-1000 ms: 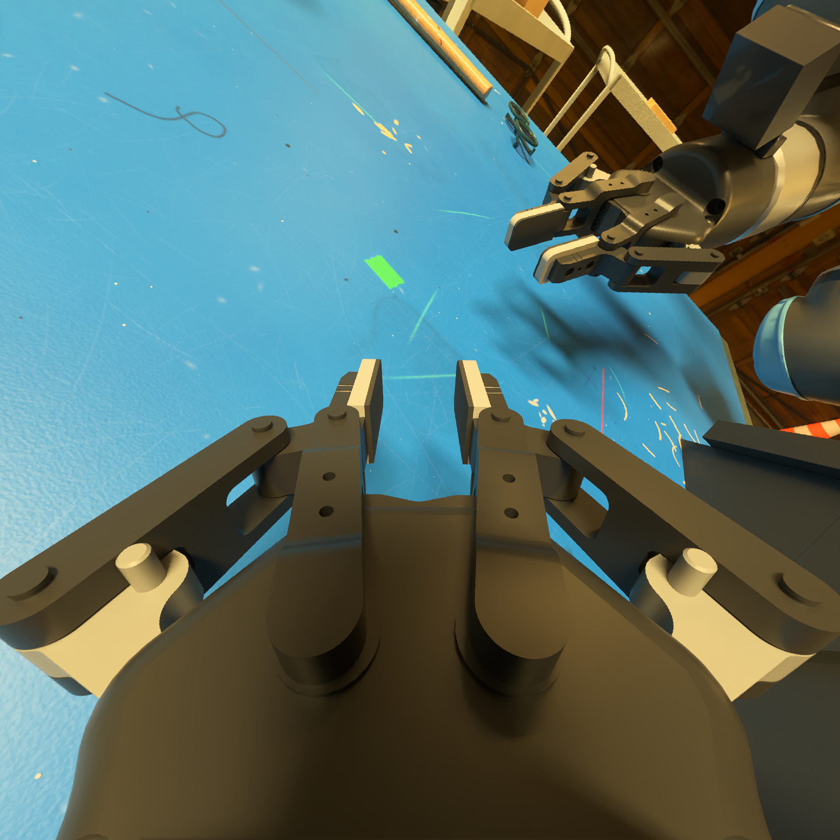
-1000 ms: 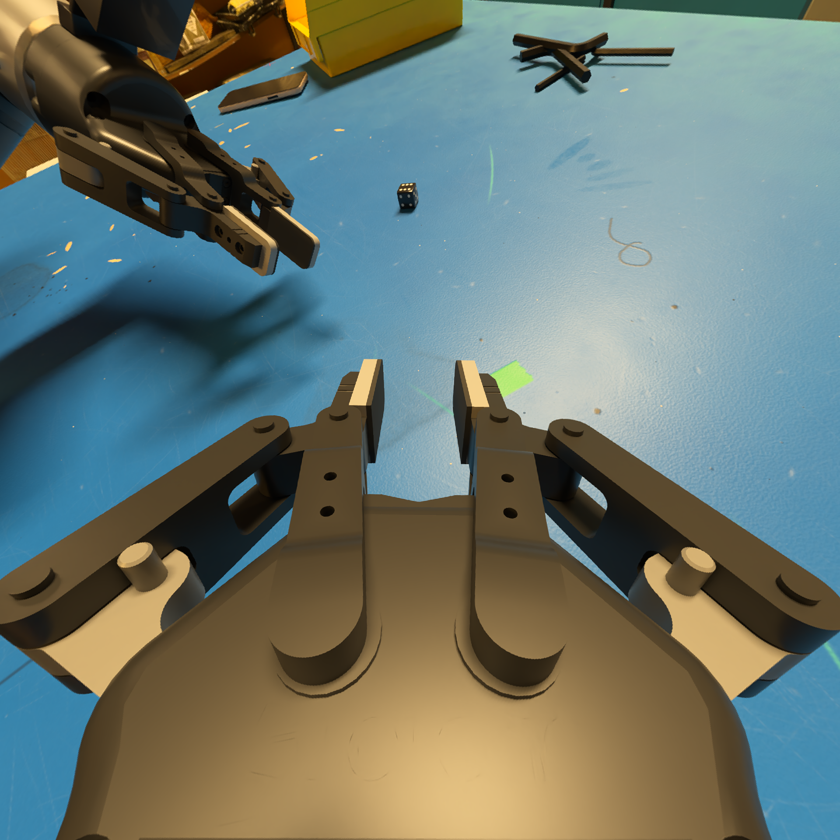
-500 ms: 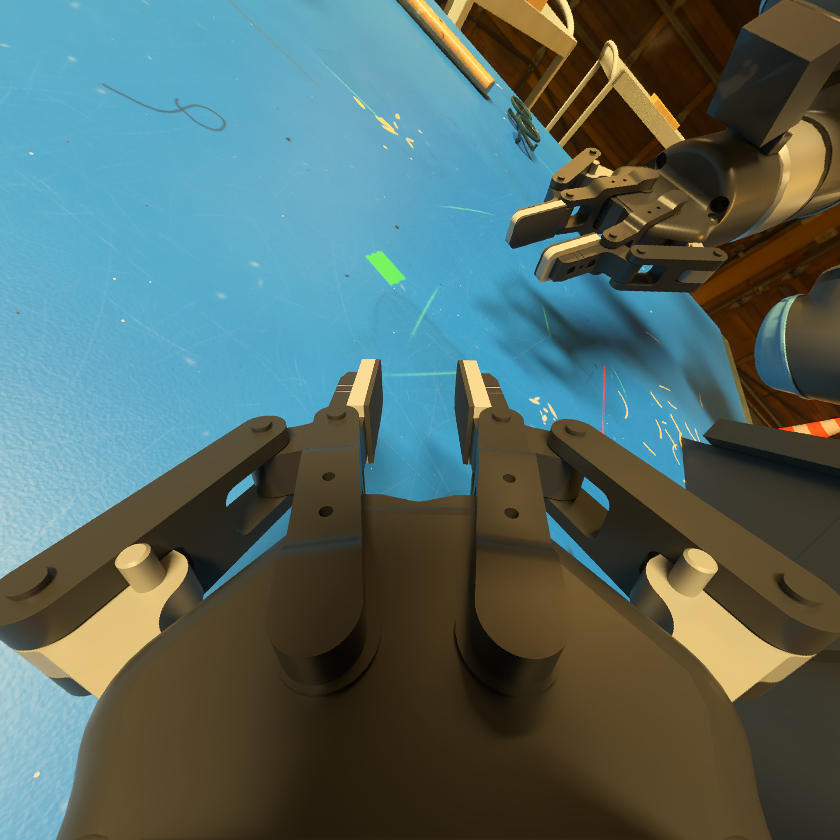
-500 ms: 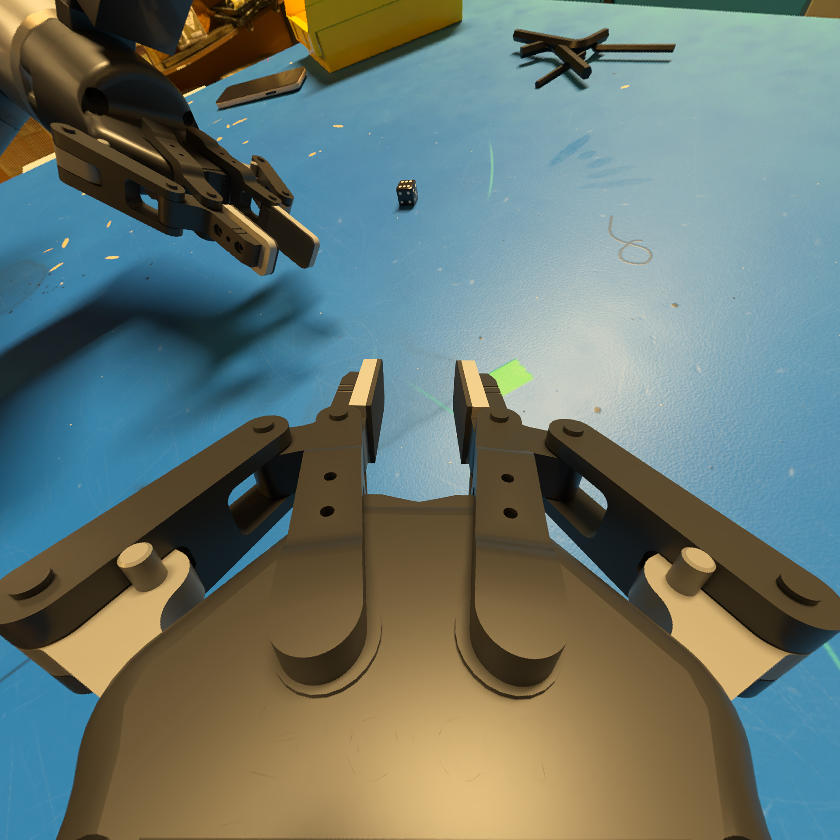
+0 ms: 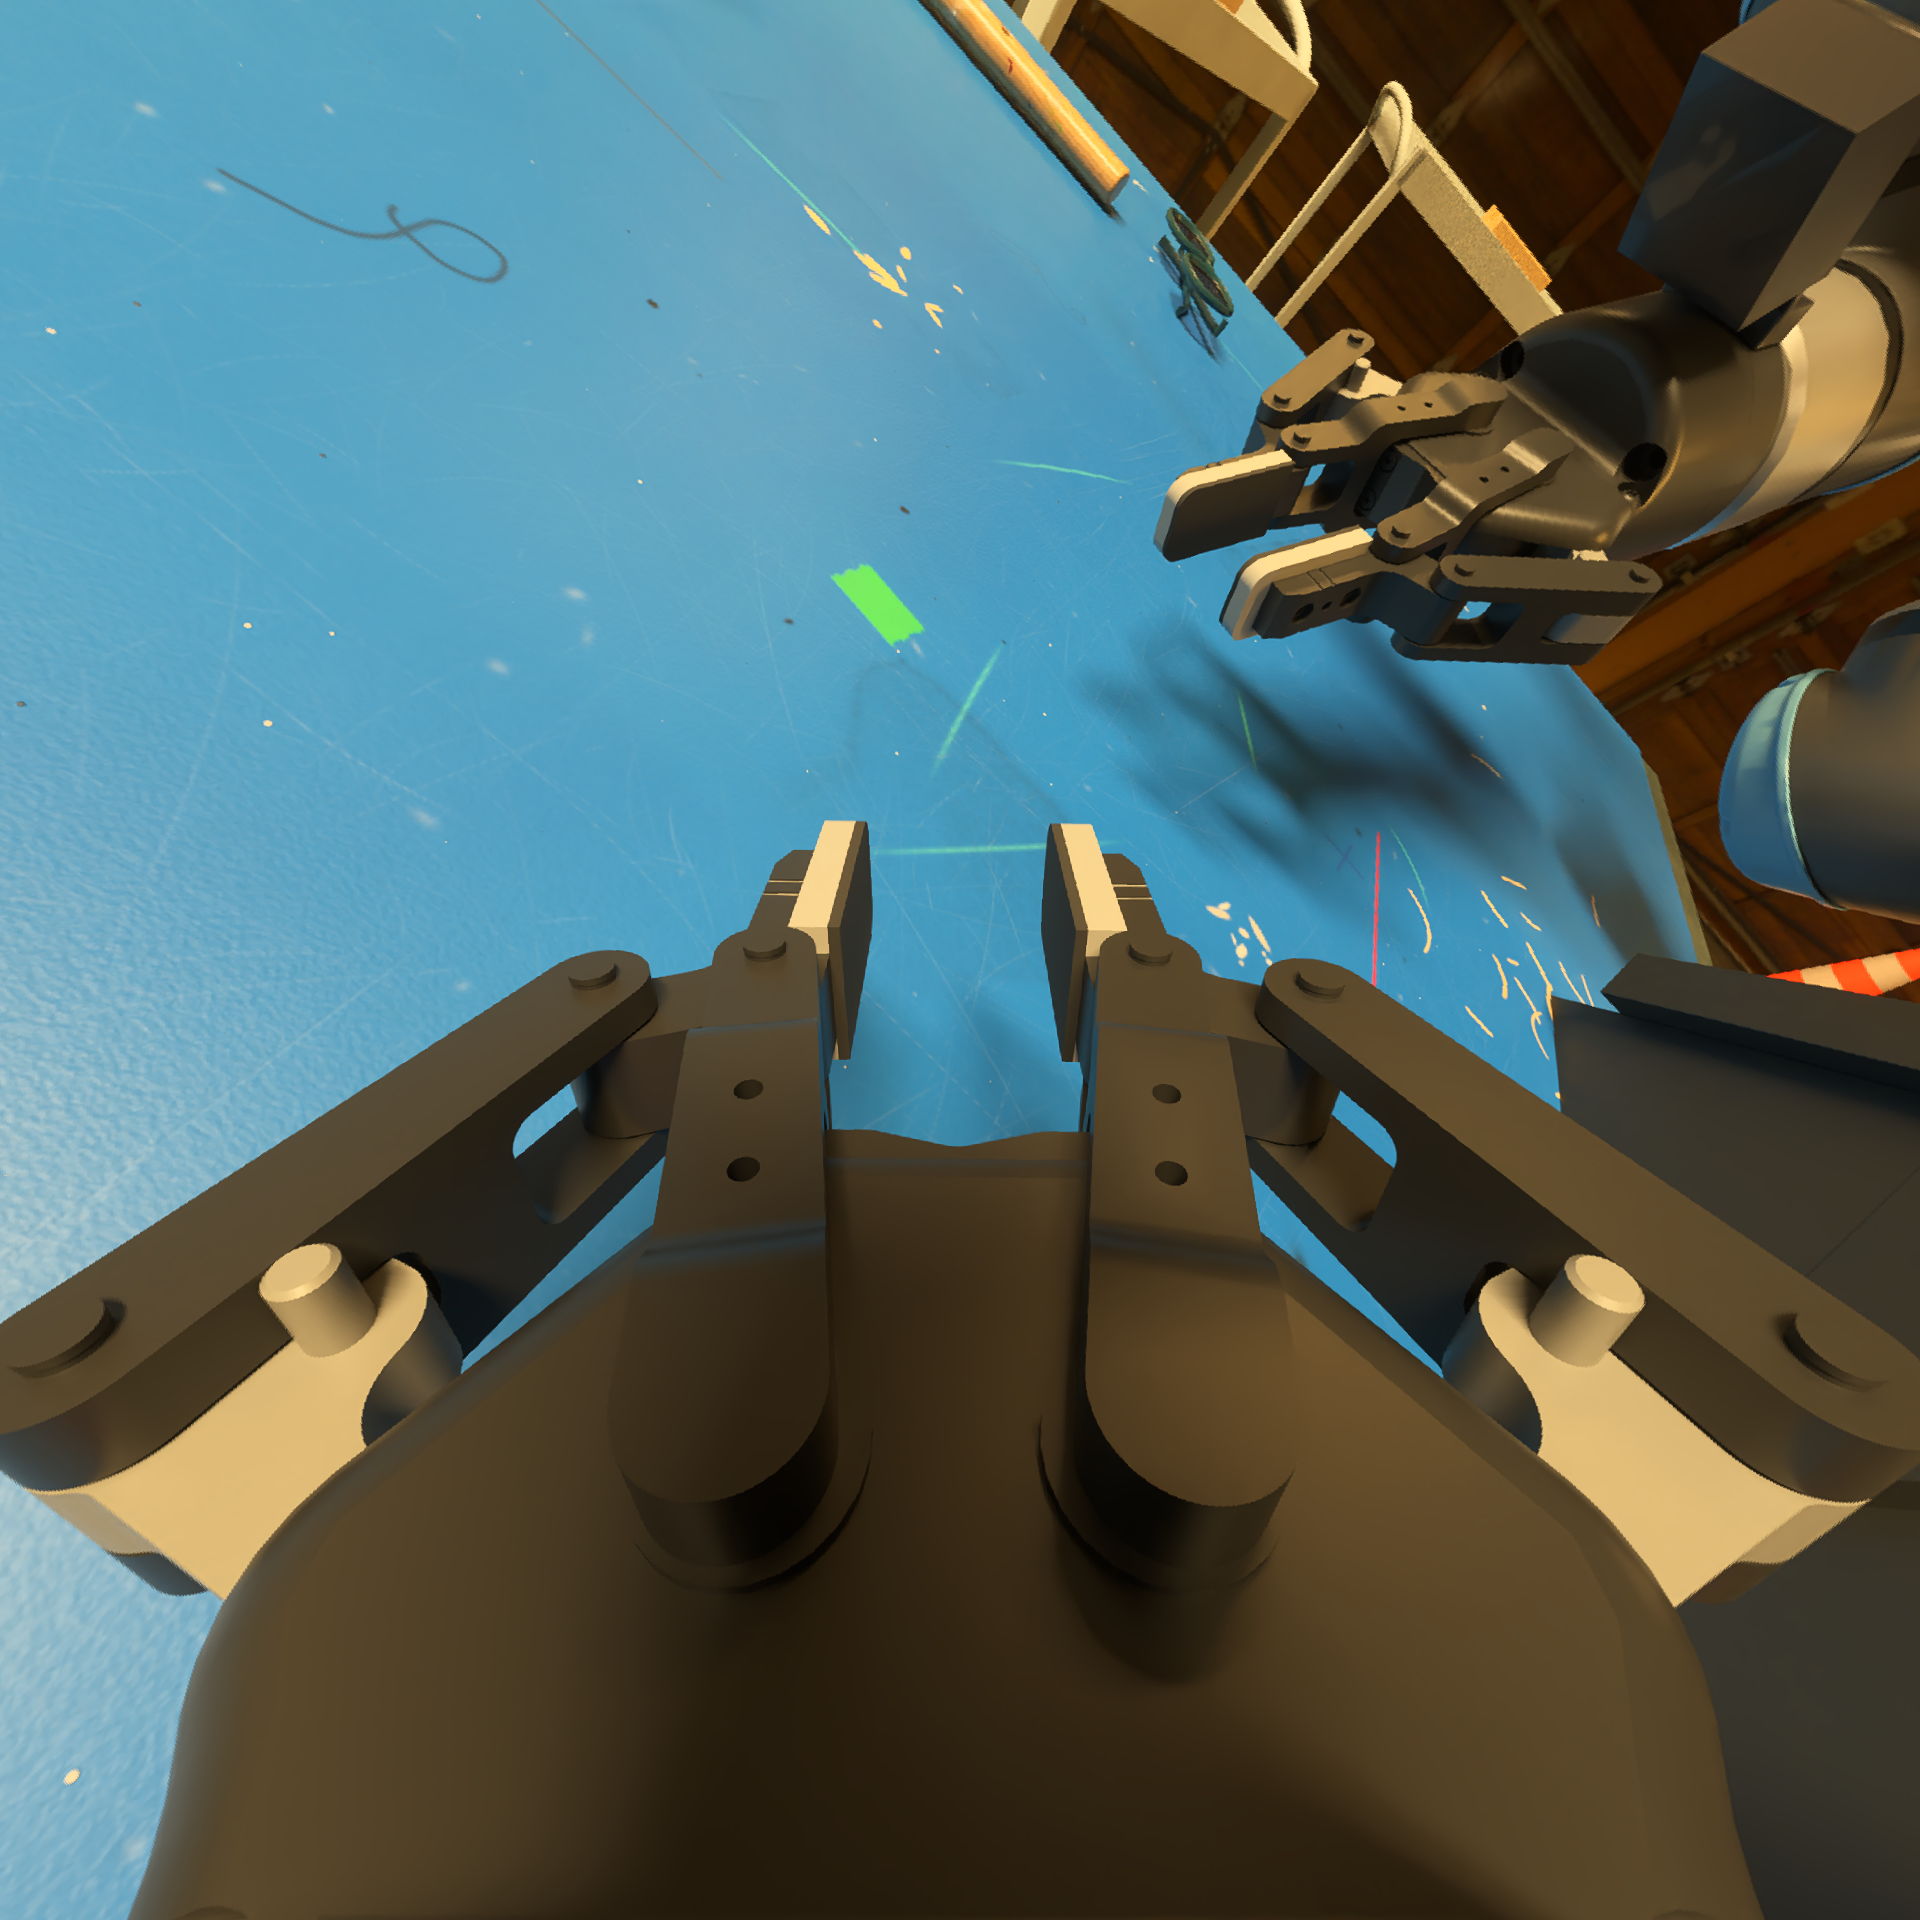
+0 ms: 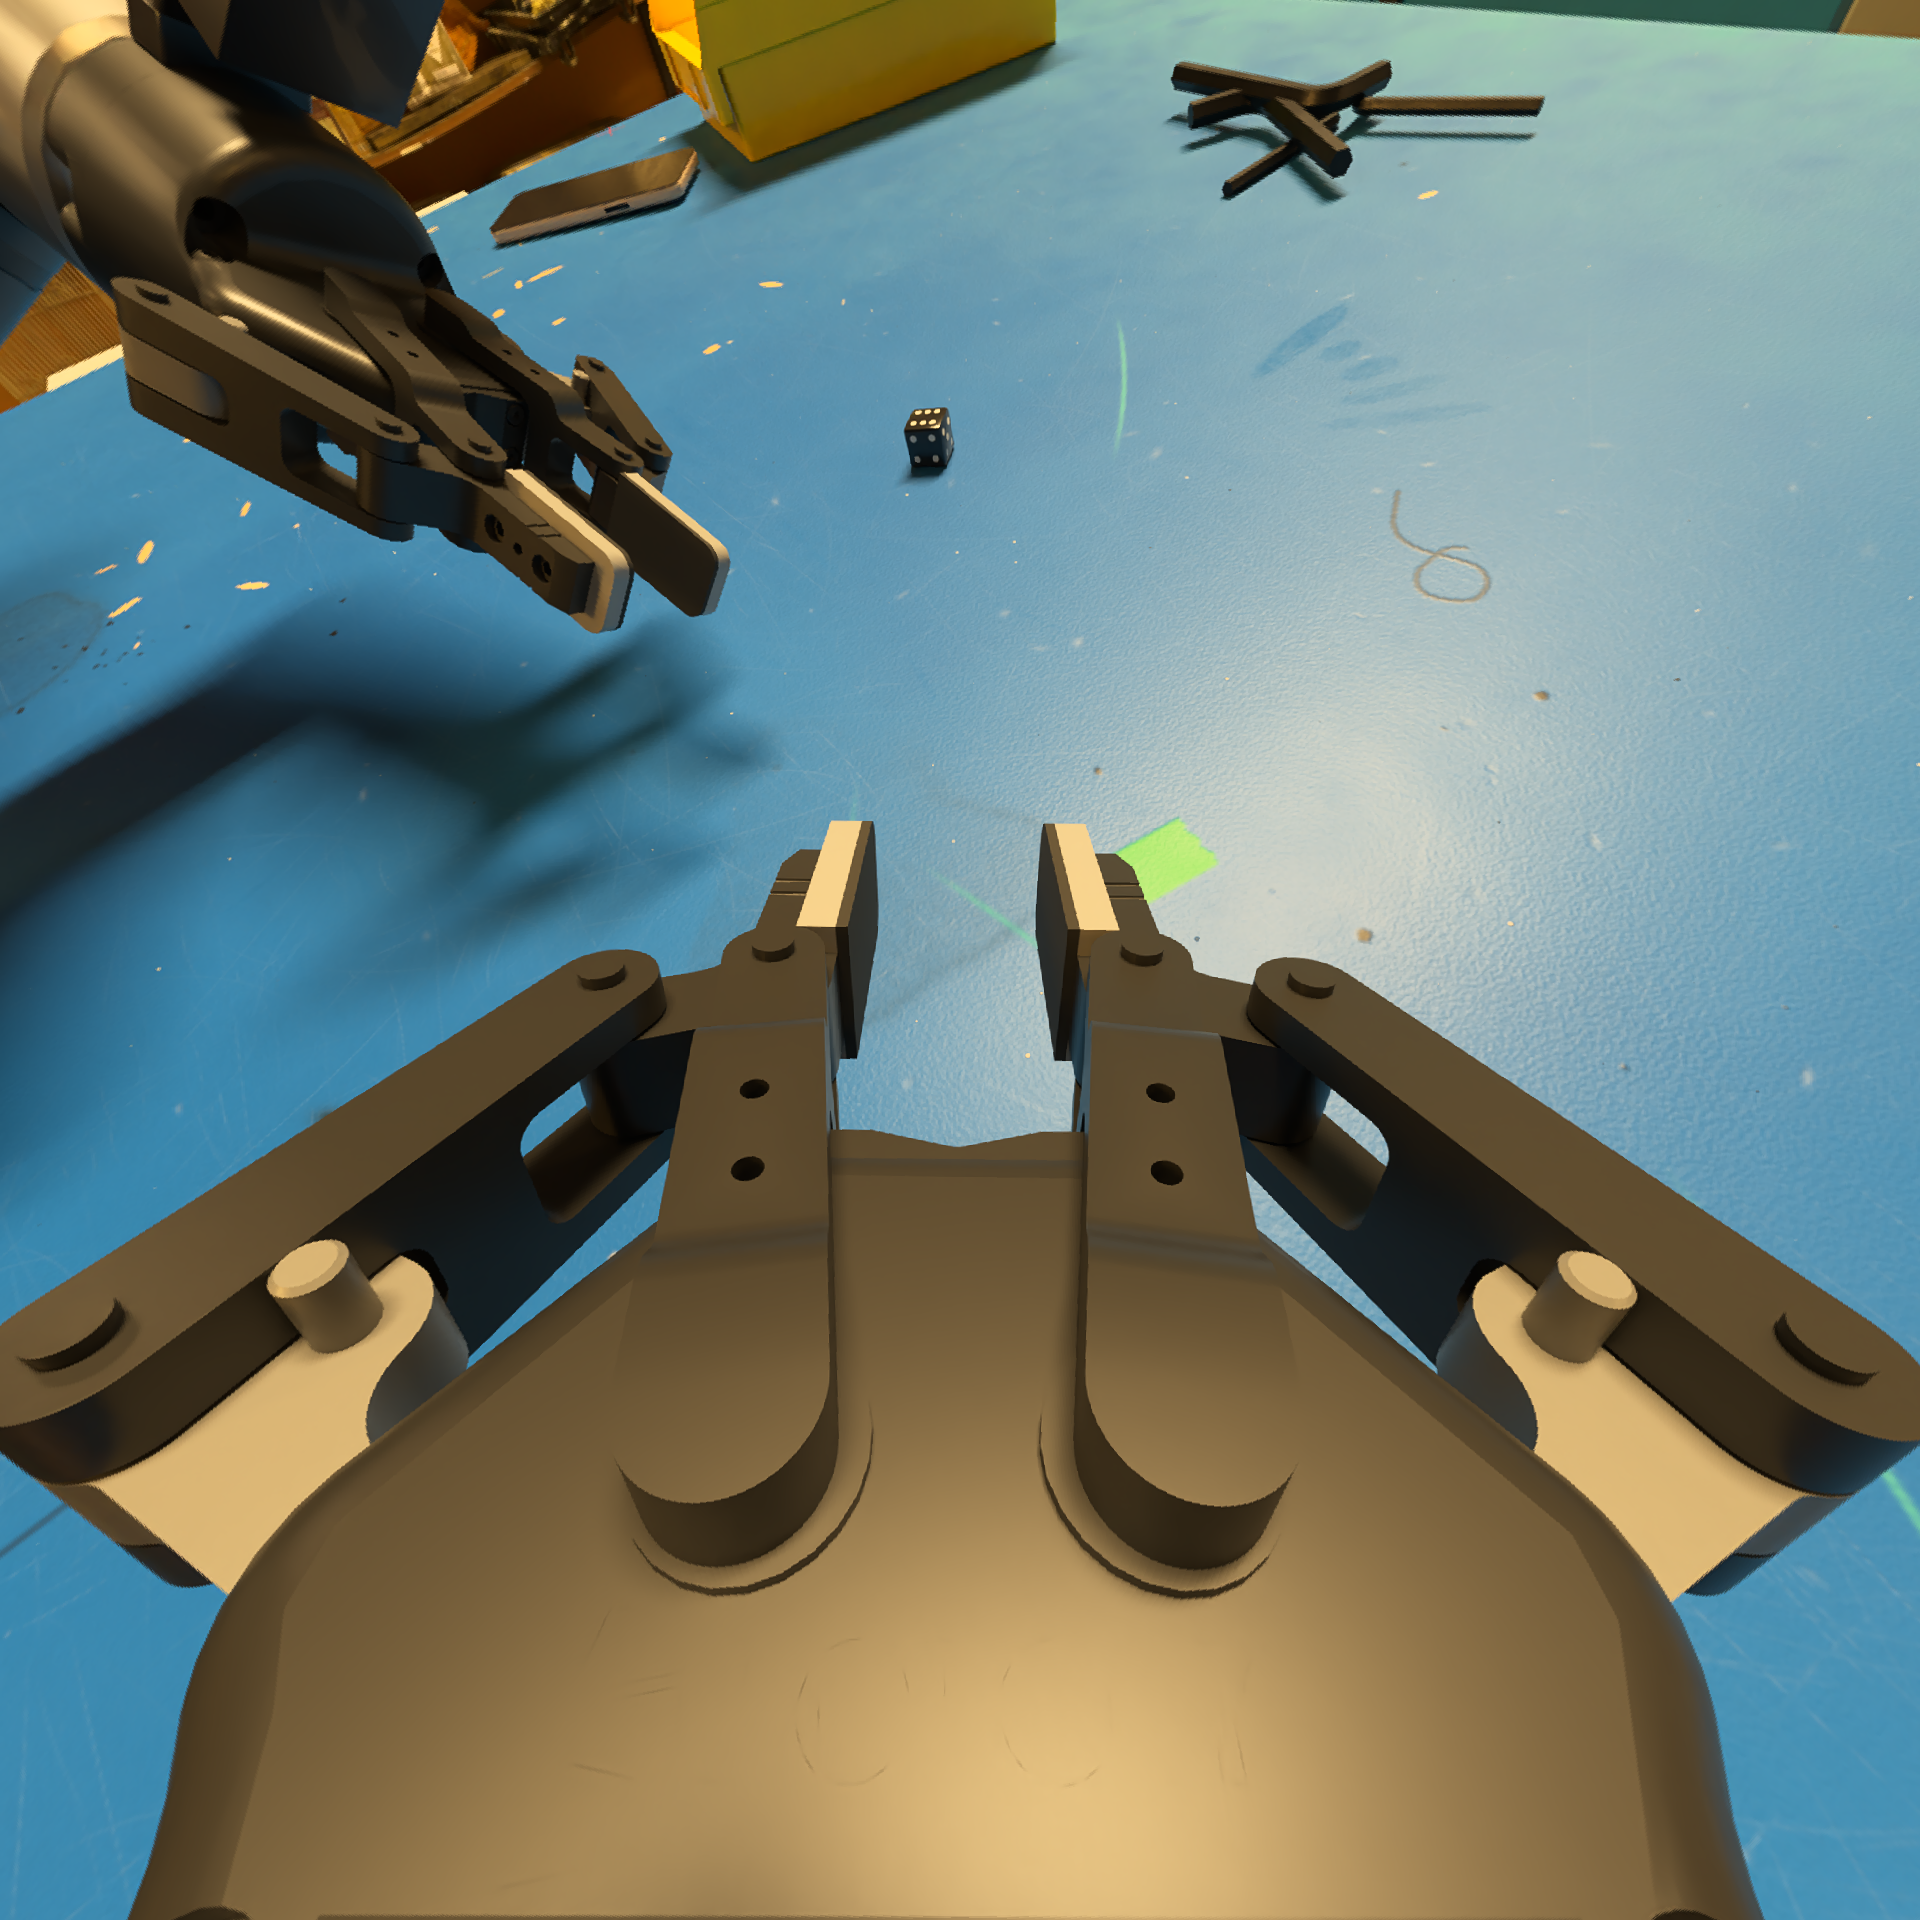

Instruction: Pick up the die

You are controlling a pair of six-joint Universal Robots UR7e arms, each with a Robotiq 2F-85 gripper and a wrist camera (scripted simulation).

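With both the left gripper (image 5: 956, 883) and right gripper (image 6: 956, 883) spread apart and empty, well short of the small black white-pipped die (image 6: 928, 438) on the blue scuffed tabletop (image 6: 1455, 831), a slightly off-centre closing could flick it away.

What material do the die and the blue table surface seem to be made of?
The die looks like hard black plastic with a slight gloss: sharp edges, white painted pips. The table seems covered with a blue matte sheet, perhaps vinyl or painted board: fine grain texture, a soft light reflection, scratches and paint specks. Neither can be told for certain.
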